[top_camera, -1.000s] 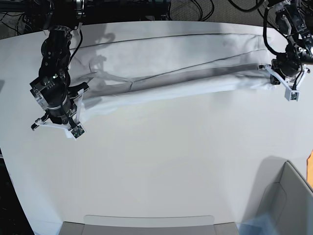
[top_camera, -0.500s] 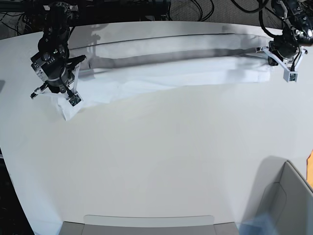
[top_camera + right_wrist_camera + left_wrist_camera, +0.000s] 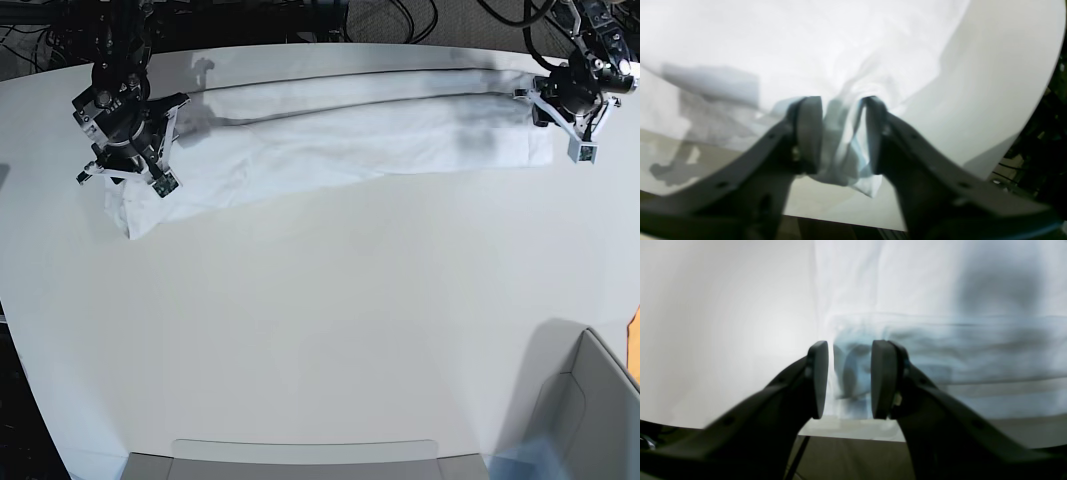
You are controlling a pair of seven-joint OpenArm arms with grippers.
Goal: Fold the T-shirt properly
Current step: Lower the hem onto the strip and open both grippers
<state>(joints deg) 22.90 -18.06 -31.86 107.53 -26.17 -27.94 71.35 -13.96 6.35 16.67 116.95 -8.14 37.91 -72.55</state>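
Observation:
The white T-shirt [image 3: 350, 130] lies as a long folded band across the far part of the table [image 3: 320, 320]. My right gripper [image 3: 125, 175] is at the band's left end. In the right wrist view it [image 3: 843, 133] is opening around a bunched piece of the T-shirt [image 3: 840, 146], with more cloth spread beyond. My left gripper [image 3: 555, 112] is at the band's right end. In the left wrist view it [image 3: 848, 380] has its fingers [image 3: 816, 380] on either side of a folded edge of the T-shirt [image 3: 940, 290], well above the table.
A grey bin [image 3: 590, 410] stands at the near right corner. A flat grey tray [image 3: 300, 455] lies at the table's front edge. Dark cables and arm bases [image 3: 300, 15] run behind the far edge. Both ends of the shirt lie near the table's side edges.
Both grippers have carried the shirt's near edge toward the far side. The raised fold now lies flat on the layer beneath, as a narrower band.

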